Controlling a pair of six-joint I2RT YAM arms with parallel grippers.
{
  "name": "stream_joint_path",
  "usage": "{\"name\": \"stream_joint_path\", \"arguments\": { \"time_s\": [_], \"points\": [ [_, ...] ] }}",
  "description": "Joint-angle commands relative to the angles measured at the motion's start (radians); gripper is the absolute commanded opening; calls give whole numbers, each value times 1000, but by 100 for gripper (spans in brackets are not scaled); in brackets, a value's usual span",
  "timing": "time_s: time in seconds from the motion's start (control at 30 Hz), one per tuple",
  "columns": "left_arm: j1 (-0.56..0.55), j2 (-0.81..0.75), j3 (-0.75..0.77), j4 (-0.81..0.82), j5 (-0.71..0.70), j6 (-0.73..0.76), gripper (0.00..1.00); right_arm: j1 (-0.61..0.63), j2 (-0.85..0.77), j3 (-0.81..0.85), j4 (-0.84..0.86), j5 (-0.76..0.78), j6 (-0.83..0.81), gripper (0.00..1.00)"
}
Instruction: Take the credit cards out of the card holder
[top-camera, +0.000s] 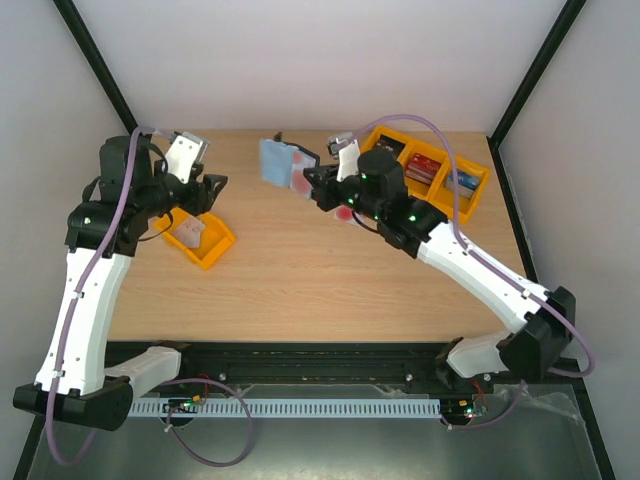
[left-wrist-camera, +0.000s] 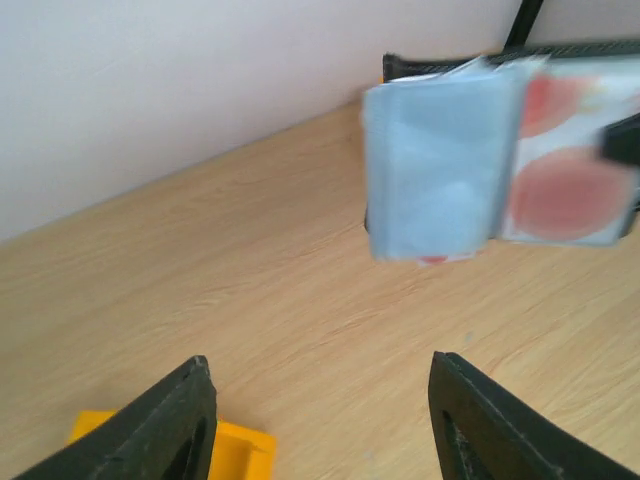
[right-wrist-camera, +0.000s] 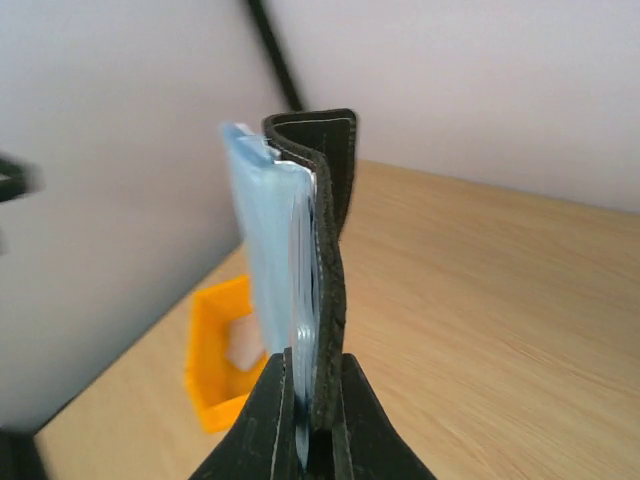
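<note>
The card holder hangs in the air above the far middle of the table, opened out, with its grey-blue clear pockets fanned and a pale red-blotched credit card showing in one. My right gripper is shut on its right edge, pinching the black cover and the pockets. Over at the left my left gripper stands open and empty above the small yellow tray, well apart from the holder. One pale card lies in that tray. Another red-blotched card shows on the table beside the right arm.
A long yellow tray at the back right holds thick stacks of dark, red and blue cards. The small tray also appears in the right wrist view, below and behind the holder. Walls and a black frame close in the table's sides.
</note>
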Motion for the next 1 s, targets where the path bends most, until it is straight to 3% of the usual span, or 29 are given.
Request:
{"name": "stream_joint_path", "arguments": {
  "time_s": [0.0, 0.1, 0.2, 0.33, 0.47, 0.7, 0.97],
  "points": [
    [0, -4, 21, 36, 115, -34, 53, 28, 63, 92, -197, 335, 70, 2],
    [-11, 6, -27, 31, 411, -59, 36, 65, 87, 116, -189, 346, 73, 2],
    [-30, 17, -88, 80, 511, -122, 23, 93, 111, 132, -156, 258, 56, 2],
    [-64, 45, -125, 119, 494, -170, 25, 94, 116, 102, -50, 36, 65, 2],
    [-86, 66, -136, 149, 486, -212, 34, 94, 116, 73, 64, -111, 115, 2],
    [-83, 69, -136, 166, 355, -226, 34, 91, 103, 44, 156, -235, 136, 2],
    [-37, 51, -175, 184, 374, -241, 36, 64, 60, -12, 276, -368, 177, 2]
  ]
}}
